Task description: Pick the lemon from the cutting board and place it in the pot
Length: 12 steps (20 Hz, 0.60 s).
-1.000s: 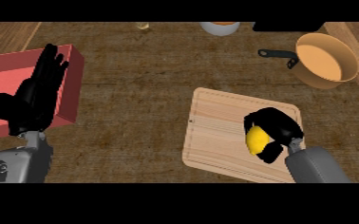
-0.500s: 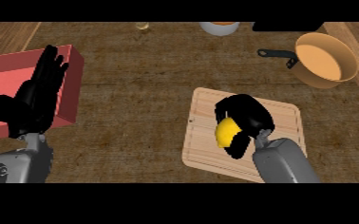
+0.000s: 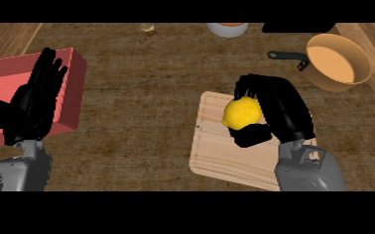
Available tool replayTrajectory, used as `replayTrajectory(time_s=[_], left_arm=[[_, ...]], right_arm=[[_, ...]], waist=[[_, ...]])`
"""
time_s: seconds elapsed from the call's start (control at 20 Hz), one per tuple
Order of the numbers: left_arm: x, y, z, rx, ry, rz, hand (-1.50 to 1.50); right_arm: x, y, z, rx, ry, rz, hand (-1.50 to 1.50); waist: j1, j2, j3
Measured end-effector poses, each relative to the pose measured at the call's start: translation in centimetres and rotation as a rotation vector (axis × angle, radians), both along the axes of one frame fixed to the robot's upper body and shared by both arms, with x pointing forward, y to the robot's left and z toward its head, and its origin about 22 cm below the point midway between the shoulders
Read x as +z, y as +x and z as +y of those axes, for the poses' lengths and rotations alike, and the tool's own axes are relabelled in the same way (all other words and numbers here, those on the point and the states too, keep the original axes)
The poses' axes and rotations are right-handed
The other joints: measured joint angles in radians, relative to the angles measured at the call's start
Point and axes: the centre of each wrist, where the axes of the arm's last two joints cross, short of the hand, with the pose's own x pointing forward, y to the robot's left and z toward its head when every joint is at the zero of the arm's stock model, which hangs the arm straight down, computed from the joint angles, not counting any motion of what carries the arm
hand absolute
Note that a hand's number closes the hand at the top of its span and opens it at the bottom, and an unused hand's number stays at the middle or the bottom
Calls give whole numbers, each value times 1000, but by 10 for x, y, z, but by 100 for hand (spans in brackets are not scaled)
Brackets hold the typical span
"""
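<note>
A: Right hand [image 3: 275, 110], black, fingers and thumb curled round the small yellow lemon [image 3: 242, 113]. Grasping it, clearly. Lemon shows at the hand's left side, over the upper part of the pale wooden cutting board [image 3: 219, 153].

B: Lifted or on the board?

A: Can't tell from the head view. It sits just inside the board's top edge in the picture, but contact is not readable. I'd judge it grasped and at the carry step, not yet placed.

B: Target?

A: Round copper-coloured pot [image 3: 338, 62] with a dark handle, up and to the right of the hand, well apart from the lemon. Nothing visible inside it.

B: Next move?

A: My call: hand needs to travel up-right over the counter, clear the pot's near rim and handle, get the lemon above the opening, then let go. Risk is clipping the handle, which points left.

B: Other hand?

A: Left hand [image 3: 33, 101], fingers straight and up, resting at the left edge, over the red rectangular box [image 3: 70, 87]. Holding nothing.

B: Anything else?

A: White bowl [image 3: 227, 29] at the top edge. Brown wooden counter [image 3: 147, 79] under it all.
</note>
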Motion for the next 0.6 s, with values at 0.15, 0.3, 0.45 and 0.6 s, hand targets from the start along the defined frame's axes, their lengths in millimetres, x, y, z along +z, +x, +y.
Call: replayTrajectory(time_s=[0.15,0.3,0.45,0.6], left_arm=[[2,-2,3,-1,0,1,0],[-1,-3,1,1,3,-2,0],[1,3,-4,2,1,-8,0],[1,2,-6,-3,1,-7,0]], right_arm=[[26,-4,-10,-107,38,-149,150],[48,-4,-28,-201,77,-247,150],[64,0,-40,-275,97,-308,150],[80,3,-64,-335,112,-335,150]], waist=[[1,0,0],[1,2,0],[4,4,0],[6,4,0]])
